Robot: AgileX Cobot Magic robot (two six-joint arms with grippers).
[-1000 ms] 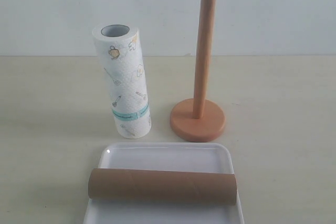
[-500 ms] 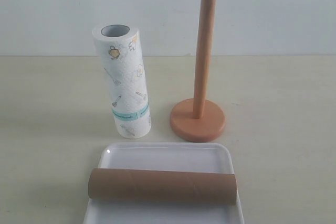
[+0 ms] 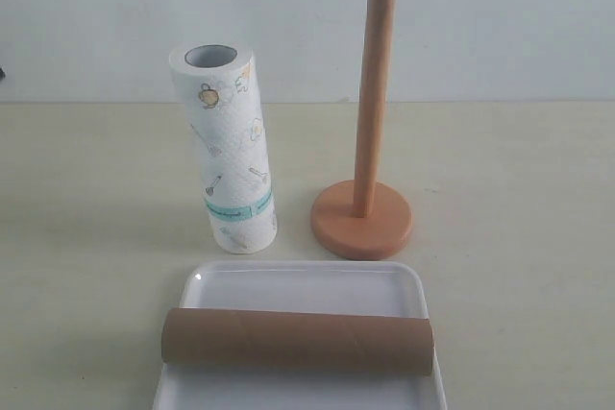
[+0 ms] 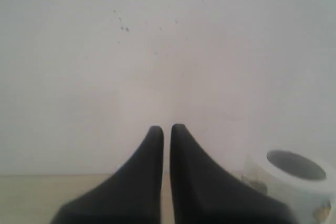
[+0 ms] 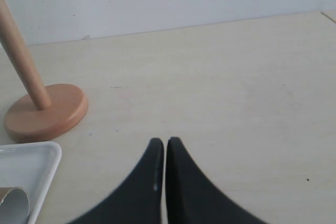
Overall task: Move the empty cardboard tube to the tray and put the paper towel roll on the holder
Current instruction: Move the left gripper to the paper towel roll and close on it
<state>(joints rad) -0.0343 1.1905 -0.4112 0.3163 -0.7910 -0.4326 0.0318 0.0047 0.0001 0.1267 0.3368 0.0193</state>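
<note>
Both arms were empty with jaws pinched together, and the left gripper (image 4: 166, 128) looked nearer the paper towel roll (image 3: 226, 156), which stood on end, core skyward, left of the holder (image 3: 370, 141), with the right gripper (image 5: 166, 140) farther off.

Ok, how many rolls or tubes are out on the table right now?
2. The paper towel roll stands upright beside the holder; the empty cardboard tube lies across the tray. None looks hidden.

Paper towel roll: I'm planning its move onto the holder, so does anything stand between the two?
Nothing visible does. The paper towel roll stands beside the bare holder, with only table between them. The cardboard tube lies nearer the camera, on the tray.
</note>
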